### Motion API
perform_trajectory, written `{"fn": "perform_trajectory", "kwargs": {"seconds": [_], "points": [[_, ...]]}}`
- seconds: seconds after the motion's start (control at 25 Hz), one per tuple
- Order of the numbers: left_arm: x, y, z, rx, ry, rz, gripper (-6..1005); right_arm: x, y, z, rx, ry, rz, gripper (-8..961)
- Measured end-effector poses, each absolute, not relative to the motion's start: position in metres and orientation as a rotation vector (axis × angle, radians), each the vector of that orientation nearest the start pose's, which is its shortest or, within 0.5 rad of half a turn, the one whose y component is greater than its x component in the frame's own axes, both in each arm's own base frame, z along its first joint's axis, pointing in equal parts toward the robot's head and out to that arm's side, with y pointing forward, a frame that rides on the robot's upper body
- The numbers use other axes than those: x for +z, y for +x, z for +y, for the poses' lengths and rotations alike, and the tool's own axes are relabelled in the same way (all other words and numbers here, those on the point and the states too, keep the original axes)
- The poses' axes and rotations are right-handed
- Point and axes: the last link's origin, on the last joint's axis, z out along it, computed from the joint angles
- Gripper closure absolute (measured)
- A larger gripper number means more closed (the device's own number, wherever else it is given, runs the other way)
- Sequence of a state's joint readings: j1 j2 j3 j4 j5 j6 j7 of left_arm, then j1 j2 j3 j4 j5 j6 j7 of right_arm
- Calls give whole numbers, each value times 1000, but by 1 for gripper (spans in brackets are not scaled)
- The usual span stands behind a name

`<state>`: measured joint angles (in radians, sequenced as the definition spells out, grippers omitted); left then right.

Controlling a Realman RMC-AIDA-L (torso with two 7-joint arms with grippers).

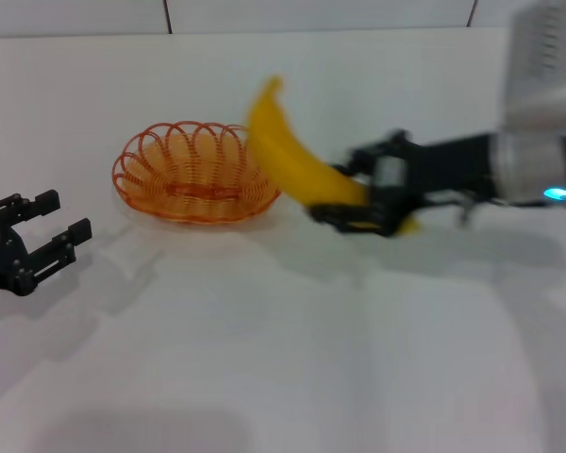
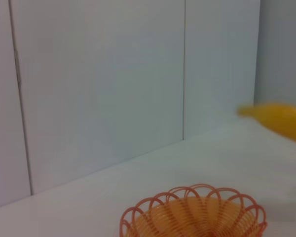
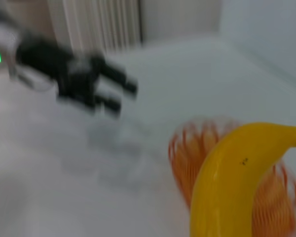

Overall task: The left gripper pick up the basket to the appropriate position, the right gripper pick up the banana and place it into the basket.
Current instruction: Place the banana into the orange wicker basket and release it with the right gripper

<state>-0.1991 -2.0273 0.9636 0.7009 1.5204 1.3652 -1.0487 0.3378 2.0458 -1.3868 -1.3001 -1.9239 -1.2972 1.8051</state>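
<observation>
The orange wire basket sits on the white table, left of centre; it also shows in the left wrist view and the right wrist view. My right gripper is shut on the yellow banana and holds it in the air just right of the basket, its tip over the basket's right rim. The banana also shows in the left wrist view and in the lower right of the right wrist view. My left gripper is open and empty near the table's left edge, apart from the basket; the right wrist view also shows it.
The white table stretches wide in front of the basket and arms. A white panelled wall stands behind the table.
</observation>
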Motion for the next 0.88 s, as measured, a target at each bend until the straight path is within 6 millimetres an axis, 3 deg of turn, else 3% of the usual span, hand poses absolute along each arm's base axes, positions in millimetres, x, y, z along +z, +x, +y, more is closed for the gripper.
{"fn": "perform_trajectory", "kwargs": {"seconds": [0.16, 0.4, 0.72, 0.88], "points": [[27, -329, 283, -645, -2386, -457, 435, -35, 164, 348, 348, -2810, 256, 476], [26, -327, 285, -651, -2391, -448, 435, -85, 137, 371, 294, -2773, 168, 475], [25, -325, 287, -654, -2396, -442, 435, -112, 107, 375, 248, -2695, -25, 475], [22, -323, 289, -661, -2405, -443, 435, -123, 103, 373, 222, -2672, -83, 475]]}}
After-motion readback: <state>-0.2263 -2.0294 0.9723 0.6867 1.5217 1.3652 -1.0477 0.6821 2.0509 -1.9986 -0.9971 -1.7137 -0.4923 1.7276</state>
